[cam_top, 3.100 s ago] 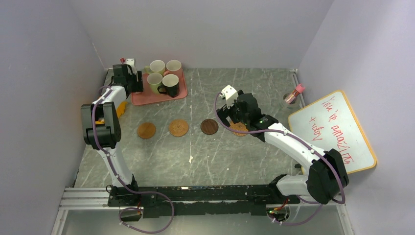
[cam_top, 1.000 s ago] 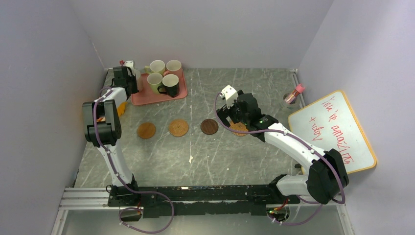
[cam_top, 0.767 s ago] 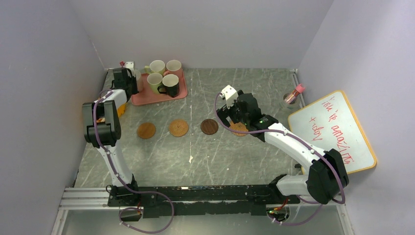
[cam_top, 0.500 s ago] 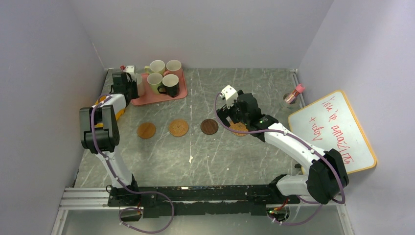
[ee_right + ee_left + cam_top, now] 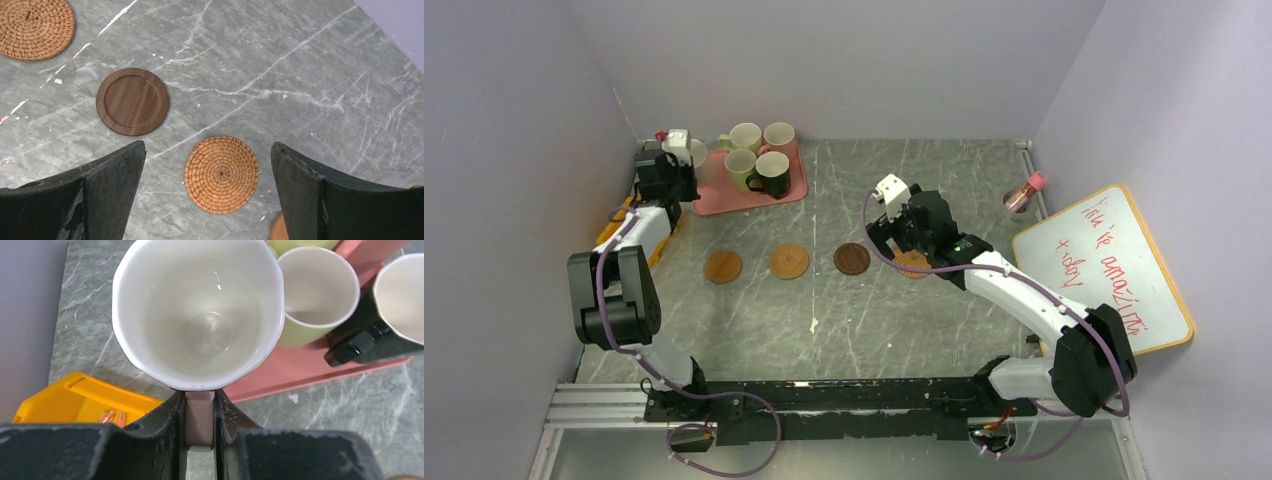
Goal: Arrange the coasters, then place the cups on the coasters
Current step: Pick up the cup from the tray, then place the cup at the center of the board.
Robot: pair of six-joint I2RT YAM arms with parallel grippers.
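My left gripper [image 5: 200,415] is shut on the handle of a pink cup [image 5: 200,315], holding it upright above the table at the pink tray's [image 5: 300,377] left edge. In the top view the left gripper [image 5: 672,172] is at the back left. On the tray [image 5: 724,200] stand a pale cup [image 5: 745,136], a pink cup [image 5: 779,135], a green cup [image 5: 740,165] and a black cup [image 5: 773,172]. Coasters lie in a row: tan [image 5: 723,266], woven [image 5: 789,261], dark brown [image 5: 852,258]. My right gripper [image 5: 207,146] hangs open over a woven coaster [image 5: 221,174].
A yellow bin [image 5: 75,400] lies by the left wall under the left arm. The edge of another orange disc [image 5: 277,227] shows beside the right finger. A whiteboard [image 5: 1104,265] leans at the right. A clear jar with a pink lid [image 5: 1022,195] stands near it.
My left arm has swung left and back, carrying the pink cup off the tray's left corner. The right arm and the coasters have not moved.
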